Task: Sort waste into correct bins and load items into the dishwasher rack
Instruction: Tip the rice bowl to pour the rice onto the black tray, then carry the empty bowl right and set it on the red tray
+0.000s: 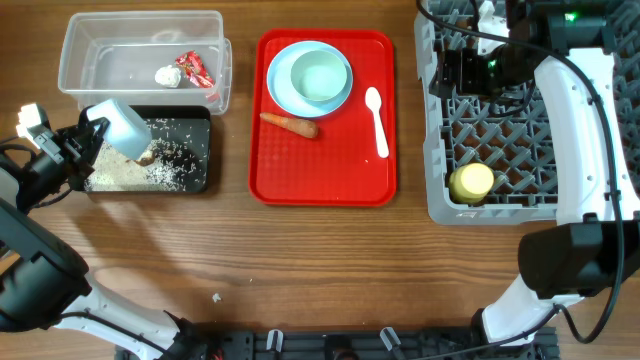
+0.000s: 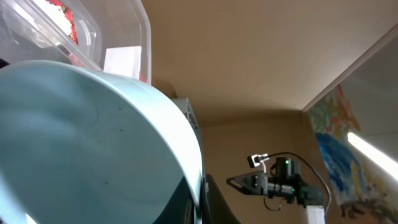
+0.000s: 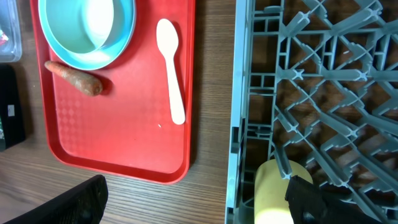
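— Worst case from here?

— Scattering rice past the black tray onto the table — from too steep a tip of the bowl, or from drifting toward the tray's edge. Could also slip free: pinched only at the rim by the left gripper, with fingers closed on it.

— And the other side?

— Hovering over the rack, with the right gripper's fingers spread wide, holding nothing. Little danger there, short of swinging down onto the cup.

— Where exactly, and facing which way?

— In the air above the tray's left half, just over the rice. Tipped well off upright, with the axis slanted rather than vertical — probably mouth-down, though hard to confirm from above.
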{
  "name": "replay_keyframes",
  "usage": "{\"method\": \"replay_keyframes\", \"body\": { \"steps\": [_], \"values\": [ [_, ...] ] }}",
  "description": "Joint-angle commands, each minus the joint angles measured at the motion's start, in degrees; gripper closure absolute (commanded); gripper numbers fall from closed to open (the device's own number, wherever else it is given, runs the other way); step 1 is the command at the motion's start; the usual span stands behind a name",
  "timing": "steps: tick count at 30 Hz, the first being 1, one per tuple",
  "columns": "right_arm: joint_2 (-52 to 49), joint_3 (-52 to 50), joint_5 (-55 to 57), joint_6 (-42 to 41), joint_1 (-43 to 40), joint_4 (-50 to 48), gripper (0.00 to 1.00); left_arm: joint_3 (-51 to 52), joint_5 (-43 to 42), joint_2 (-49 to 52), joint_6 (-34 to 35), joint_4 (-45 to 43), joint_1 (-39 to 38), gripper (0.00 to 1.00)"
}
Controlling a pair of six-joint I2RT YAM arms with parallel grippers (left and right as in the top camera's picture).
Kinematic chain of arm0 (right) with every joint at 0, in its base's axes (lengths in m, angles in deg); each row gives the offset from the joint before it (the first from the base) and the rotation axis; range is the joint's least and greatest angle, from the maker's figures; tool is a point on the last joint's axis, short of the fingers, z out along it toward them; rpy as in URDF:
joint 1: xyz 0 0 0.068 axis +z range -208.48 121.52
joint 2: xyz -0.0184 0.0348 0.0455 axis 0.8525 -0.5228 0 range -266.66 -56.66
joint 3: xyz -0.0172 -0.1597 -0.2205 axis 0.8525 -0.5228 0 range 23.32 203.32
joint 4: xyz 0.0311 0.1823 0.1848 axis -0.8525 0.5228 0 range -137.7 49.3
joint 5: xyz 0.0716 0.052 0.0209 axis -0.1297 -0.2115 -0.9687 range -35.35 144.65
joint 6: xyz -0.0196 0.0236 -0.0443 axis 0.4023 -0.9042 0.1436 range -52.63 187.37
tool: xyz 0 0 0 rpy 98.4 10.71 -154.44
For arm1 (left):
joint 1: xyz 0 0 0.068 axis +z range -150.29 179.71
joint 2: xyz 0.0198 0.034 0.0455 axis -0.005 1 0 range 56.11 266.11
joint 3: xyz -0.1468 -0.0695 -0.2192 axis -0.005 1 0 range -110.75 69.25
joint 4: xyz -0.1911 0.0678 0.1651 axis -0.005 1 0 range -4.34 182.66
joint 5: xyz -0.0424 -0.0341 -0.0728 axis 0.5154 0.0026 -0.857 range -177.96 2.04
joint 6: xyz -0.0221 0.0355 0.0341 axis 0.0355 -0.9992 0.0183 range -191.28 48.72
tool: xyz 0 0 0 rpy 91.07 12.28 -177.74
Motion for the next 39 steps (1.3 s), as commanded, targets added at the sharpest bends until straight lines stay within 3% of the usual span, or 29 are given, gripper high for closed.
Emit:
{"method": "replay_keyframes", "body": {
  "steps": [1, 7, 11, 15, 19, 23, 26, 31, 39],
  "values": [
    [0.9, 0.8, 0.5, 1.0, 0.4, 0.1, 0.06, 0.3, -2.1, 0.2, 1.1, 0.3, 0.4, 0.96],
    [0.9, 0.8, 0.5, 1.0, 0.4, -0.2, 0.07, 0.3, -2.0, -2.2, 0.5, 1.7, -1.2, 0.96],
    [0.9, 0.8, 0.5, 0.9, 0.4, -0.3, 0.07, -1.2, 0.7, -8.8, -1.8, 1.4, -7.5, 0.96],
    [0.9, 0.8, 0.5, 0.5, 0.4, -0.3, 0.07, -5.0, 14.4, -16.8, -0.4, 0.9, -20.1, 0.96],
    [0.9, 0.8, 0.5, 0.5, 0.4, -0.4, 0.06, -5.3, 37.3, -21.1, 9.5, -4.4, -36.1, 0.96],
    [0.9, 0.8, 0.6, 0.6, 0.4, -0.5, 0.06, -5.3, 61.0, -19.0, 15.9, -6.6, -54.1, 0.96],
    [0.9, 0.8, 0.6, 0.8, 0.4, -0.5, 0.07, -5.3, 70.6, -14.8, 18.1, -7.5, -64.0, 0.96],
    [0.9, 0.8, 0.6, 1.2, 0.4, -0.5, 0.06, -5.3, 76.3, -7.6, 19.5, -9.8, -74.0, 0.96],
    [0.9, 0.8, 0.5, 1.8, 0.4, -0.5, 0.06, -5.3, 78.1, -2.3, 19.5, -11.5, -80.4, 0.96]
  ]
}}
